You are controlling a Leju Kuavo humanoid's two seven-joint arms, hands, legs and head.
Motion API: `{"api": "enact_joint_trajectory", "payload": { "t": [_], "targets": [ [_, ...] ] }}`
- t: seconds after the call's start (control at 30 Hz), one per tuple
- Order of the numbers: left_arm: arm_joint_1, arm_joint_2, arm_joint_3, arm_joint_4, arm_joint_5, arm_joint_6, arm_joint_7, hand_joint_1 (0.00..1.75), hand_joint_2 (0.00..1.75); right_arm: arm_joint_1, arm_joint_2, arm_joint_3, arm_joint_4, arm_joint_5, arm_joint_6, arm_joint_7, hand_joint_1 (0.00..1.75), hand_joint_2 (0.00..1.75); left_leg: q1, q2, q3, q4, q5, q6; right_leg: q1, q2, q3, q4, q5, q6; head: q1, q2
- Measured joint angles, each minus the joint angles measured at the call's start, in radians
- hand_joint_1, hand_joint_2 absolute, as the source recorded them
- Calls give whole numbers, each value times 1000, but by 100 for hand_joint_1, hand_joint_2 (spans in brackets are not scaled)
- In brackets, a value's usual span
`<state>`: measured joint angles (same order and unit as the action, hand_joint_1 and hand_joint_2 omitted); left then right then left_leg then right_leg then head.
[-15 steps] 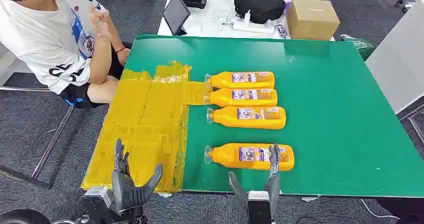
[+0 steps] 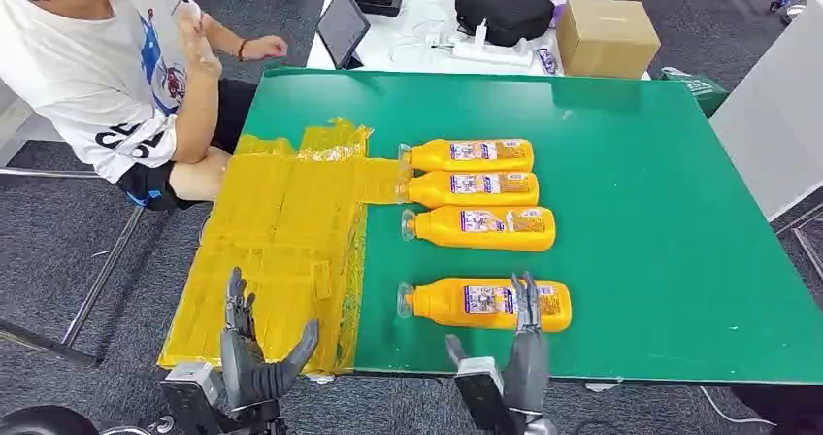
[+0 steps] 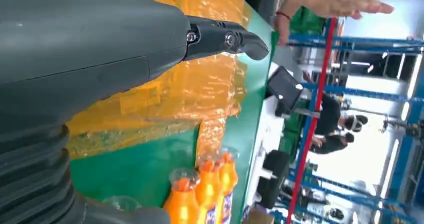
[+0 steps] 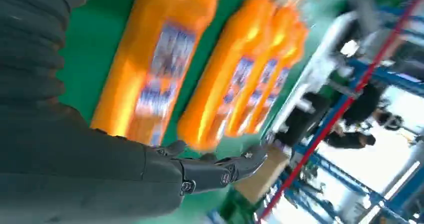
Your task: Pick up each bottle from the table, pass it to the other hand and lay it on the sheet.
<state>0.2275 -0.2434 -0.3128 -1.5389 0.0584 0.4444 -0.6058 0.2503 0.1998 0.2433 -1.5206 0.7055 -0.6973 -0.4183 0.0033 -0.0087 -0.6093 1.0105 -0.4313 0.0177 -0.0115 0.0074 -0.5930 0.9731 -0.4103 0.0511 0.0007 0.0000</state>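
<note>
Right hand: raised at the near table edge, fingers spread and upright, holding nothing; fingertips overlapping the nearest bottle in the head view, contact not clear.
Left hand: spread wide over the near end of the sheet, thumb out to the side, nothing held.
Nearest bottle: lying on its side on the bare green table, cap pointing toward the sheet, apart from the other three.
Other bottles: three lying side by side farther up the table, the row nearly touching, caps at the sheet's edge.
Sheet: yellow, crinkled, covering the table's left part, reaching the near and left edges.
Head view: a seated person at the far left corner, one hand out over the table's corner; a white table behind with a tablet, a black bag and a cardboard box.
Right wrist view: blurred; nearest bottle just beyond the palm, other bottles behind it, a dark finger extended past the bottle's end.
Left wrist view: sheet beneath one straight finger, bottle caps lined up past the sheet's border.
Open room: wide bare green to the right of the bottles and between the nearest bottle and the near edge; gap between nearest bottle and the row.
</note>
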Motion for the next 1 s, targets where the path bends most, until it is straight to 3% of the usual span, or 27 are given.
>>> {"api": "enact_joint_trajectory", "payload": {
  "t": [0.17, 0.33, 0.53, 0.67, 1.0],
  "targets": [
    [0, 0, 3, 8, -12, -33, 5, 0, 175, -47, -89, -61, -85, 159, 76, 159, 0, 175, -1, 0, 0, 0, 0, 0, -1, 0, 0, 0, 0, 0, 0, 0],
    [1, 0, 3, 17, -19, -38, 1, 0, 175, -67, -143, -90, -116, 191, 125, 216, 0, 175, 0, 0, 0, 0, 0, 0, 0, 0, 0, 0, 0, 0, -1, 0],
    [1, -1, 8, 24, -39, -61, 11, 0, 175, -78, -207, -95, -112, 205, 286, 330, 0, 175, 0, 0, 0, 0, 0, 0, 0, 0, 0, 0, 0, 0, -1, 0],
    [-2, -3, 10, 32, -59, -89, 19, 0, 175, -88, -239, -95, -73, 158, 388, 343, 0, 175, 0, 0, 0, 0, 0, 0, 0, 0, 0, 0, 0, 0, 0, 0],
    [-4, -6, 14, 44, -61, -92, 23, 0, 175, -102, -267, -94, -18, 146, 405, 341, 0, 175, 0, 0, 0, 0, 0, 0, 0, 0, 0, 0, 0, 0, 0, 0]
  ]
}}
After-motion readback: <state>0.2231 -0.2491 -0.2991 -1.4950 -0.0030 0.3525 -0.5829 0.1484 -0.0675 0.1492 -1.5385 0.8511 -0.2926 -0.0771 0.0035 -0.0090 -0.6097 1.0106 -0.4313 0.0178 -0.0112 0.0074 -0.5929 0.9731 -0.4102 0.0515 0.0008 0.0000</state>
